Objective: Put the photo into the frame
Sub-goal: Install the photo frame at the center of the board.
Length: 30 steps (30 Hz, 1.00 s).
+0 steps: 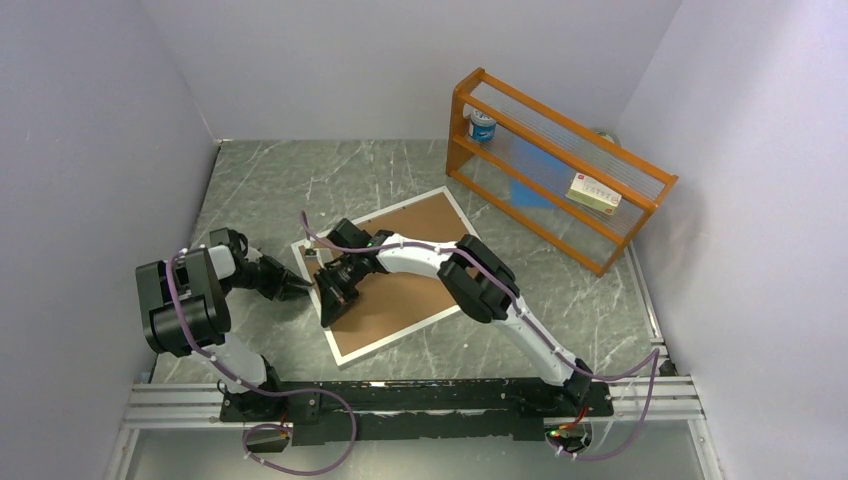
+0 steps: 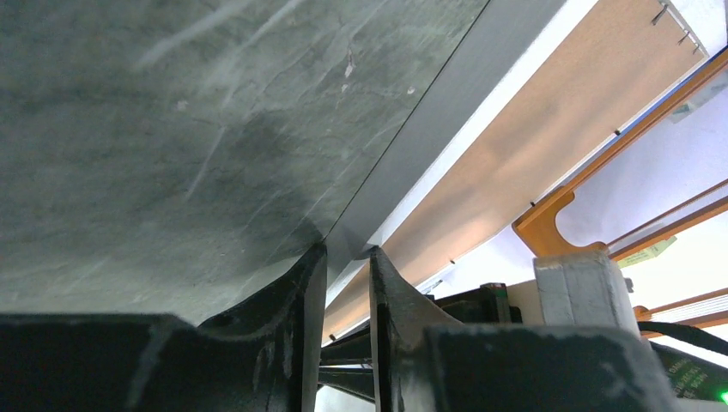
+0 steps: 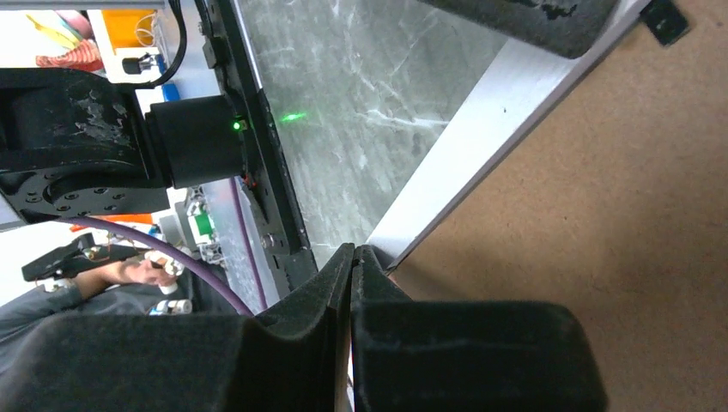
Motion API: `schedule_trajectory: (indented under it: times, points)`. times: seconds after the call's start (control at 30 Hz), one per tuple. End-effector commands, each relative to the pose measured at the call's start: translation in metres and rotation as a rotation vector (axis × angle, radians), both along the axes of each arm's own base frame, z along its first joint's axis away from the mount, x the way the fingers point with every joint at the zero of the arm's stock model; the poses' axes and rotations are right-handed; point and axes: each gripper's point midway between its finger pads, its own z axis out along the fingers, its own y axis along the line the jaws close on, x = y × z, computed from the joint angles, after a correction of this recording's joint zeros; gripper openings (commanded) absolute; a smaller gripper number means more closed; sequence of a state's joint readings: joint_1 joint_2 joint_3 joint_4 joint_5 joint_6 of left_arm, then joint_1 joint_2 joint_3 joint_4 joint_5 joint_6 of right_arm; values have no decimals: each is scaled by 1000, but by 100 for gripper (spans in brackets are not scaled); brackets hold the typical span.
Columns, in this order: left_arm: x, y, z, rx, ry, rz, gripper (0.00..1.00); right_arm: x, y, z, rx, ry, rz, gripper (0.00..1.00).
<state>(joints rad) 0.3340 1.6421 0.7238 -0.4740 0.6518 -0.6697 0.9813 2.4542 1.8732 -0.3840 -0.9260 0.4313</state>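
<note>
My left gripper (image 2: 348, 257), fingers narrowly parted, sits at the frame's left edge; my right gripper (image 3: 353, 255), pinched closed, rests over its edge.

The frame (image 1: 455, 208) is white and lies flat in the middle of the table, turned a bit. Brown board fills it.

The right gripper's (image 3: 352, 257) black foam-padded fingers (image 3: 309, 300) press together with no gap, their tips meeting at the left edge of the white flat-bordered picture frame (image 3: 481, 129), which surrounds a plain brown backing board (image 3: 601, 197) on the grey marbled tabletop (image 3: 360, 112).
</note>
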Motion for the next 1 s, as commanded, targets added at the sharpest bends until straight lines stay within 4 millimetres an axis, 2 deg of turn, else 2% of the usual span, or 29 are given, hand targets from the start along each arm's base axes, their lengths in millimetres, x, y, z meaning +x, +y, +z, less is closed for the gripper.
schedule_trajectory:
  times: [0.0, 0.17, 0.37, 0.57, 0.73, 0.83, 0.97]
  points:
    - [-14, 4, -15, 51, 82, -5, 26, 3, 8, 14, 17, 11, 9, 6]
    - [-17, 7, -18, 71, 111, -6, 23, 3, 4, 1, -47, 22, -3, 5]
    - [-17, 11, -18, 100, 123, -8, 20, 8, -16, -28, -160, 29, -21, 4]
    - [-17, 13, -18, 111, 121, -15, 19, 23, -37, -48, -230, 29, -80, 4]
    - [-18, 15, -18, 121, 126, -20, 19, 35, -43, -60, -278, 5, -130, 3]
    - [-18, 16, -18, 129, 132, -21, 19, 40, -45, -66, -310, -10, -158, 6]
    - [-18, 18, -19, 144, 137, -26, 19, 41, -53, -80, -372, -23, -177, 16]
